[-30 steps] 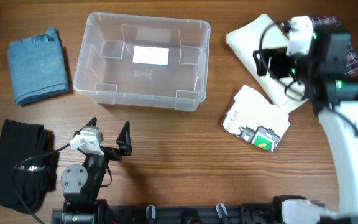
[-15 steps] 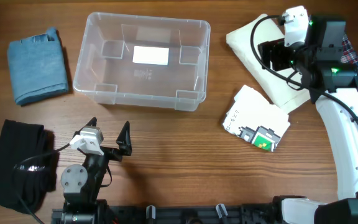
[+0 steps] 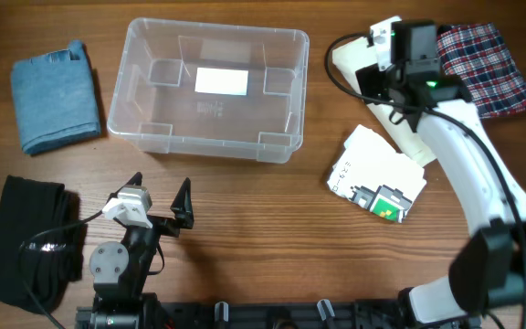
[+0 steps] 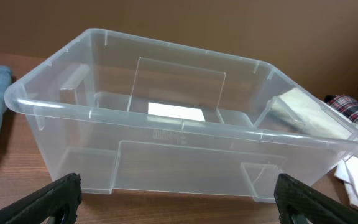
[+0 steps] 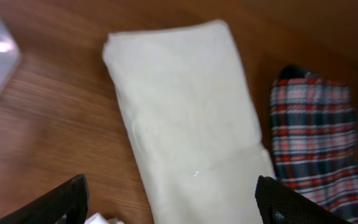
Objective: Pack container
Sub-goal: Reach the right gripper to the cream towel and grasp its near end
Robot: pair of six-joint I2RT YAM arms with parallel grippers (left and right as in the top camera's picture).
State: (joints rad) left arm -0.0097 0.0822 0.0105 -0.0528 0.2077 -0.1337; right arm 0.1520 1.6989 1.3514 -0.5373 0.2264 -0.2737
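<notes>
Clear plastic, the container stands empty at the far centre of the table. Only a white label shows on its base, and it is apart from every item around it.

**Tools.** The right tool hangs over the folded cream cloth, fingers apart and gripping nothing. The left tool sits at the near edge facing the container, fingers wide apart and empty.

**Risks, as judged:**
- The cream cloth is broad and layered. A pinch taken on the top layer alone could let the fold open on lifting, so that the cloth trails over the container rim.
- The plaid cloth lies just beside the cream one. A finger set down too far to that side could catch both.
- A carry with too little height could knock the light, empty container out of place.

**Views compared.**
- The right wrist view shows the cream cloth's full width and its crease. In the overhead view the arm hides much of it, including its near end toward the printed pack.
- Only the overhead view shows the whole blue cloth and the black cloth on the left.
- The left wrist view shows the container's depth and inner ribs.
</notes>
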